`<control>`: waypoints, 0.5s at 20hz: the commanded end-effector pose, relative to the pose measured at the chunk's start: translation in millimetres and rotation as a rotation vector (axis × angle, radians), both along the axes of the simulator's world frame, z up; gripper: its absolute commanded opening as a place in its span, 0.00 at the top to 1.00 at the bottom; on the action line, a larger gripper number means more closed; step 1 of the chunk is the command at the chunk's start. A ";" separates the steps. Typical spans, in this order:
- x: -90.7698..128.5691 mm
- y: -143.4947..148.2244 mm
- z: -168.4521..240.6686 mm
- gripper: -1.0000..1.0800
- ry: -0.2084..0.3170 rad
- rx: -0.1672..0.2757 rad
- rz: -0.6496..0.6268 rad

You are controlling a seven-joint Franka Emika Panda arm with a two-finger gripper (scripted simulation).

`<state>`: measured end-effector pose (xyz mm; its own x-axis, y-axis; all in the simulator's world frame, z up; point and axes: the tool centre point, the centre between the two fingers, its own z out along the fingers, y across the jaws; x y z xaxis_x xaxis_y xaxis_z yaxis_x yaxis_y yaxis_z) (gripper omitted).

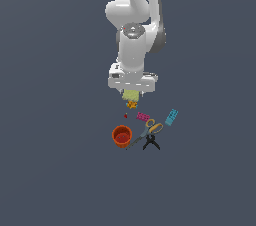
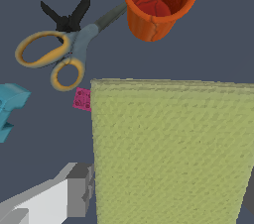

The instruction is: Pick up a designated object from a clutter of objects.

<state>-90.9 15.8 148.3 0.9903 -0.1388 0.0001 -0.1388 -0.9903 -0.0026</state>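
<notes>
Hand (image 1: pixel 131 93) grasping yellow-green pad (image 2: pixel 173 153); orange piece (image 1: pixel 132 104) just below, cup (image 1: pixel 121 136) near.

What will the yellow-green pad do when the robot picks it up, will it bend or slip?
The yellow-green pad looks spongy with a rough woven surface, so it probably grips well rather than slipping. It seems thin and flat, so likely light. In the wrist view it sits between the fingers with straight edges, so it may squash a little but hold its shape.
</notes>
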 end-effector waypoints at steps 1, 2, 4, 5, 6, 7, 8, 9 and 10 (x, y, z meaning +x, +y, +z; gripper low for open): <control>-0.7 -17.5 23.5 1.00 -0.001 0.002 0.000; -0.9 -24.5 32.5 1.00 -0.001 0.003 0.000; -1.2 -38.1 50.3 1.00 -0.001 0.003 0.000; -1.4 -45.2 59.2 1.00 -0.001 0.003 0.000; -1.5 -52.0 68.1 1.00 -0.001 0.003 0.000; -1.6 -58.9 77.0 1.00 -0.001 0.003 0.000; -1.7 -65.8 86.0 1.00 -0.001 0.003 0.000; -1.8 -72.7 94.9 1.00 -0.001 0.003 0.000; -1.9 -79.9 103.8 1.00 -0.001 0.003 0.000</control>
<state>-92.1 -53.4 237.9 0.9902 -0.1394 0.0000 -0.1393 -0.9902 -0.0054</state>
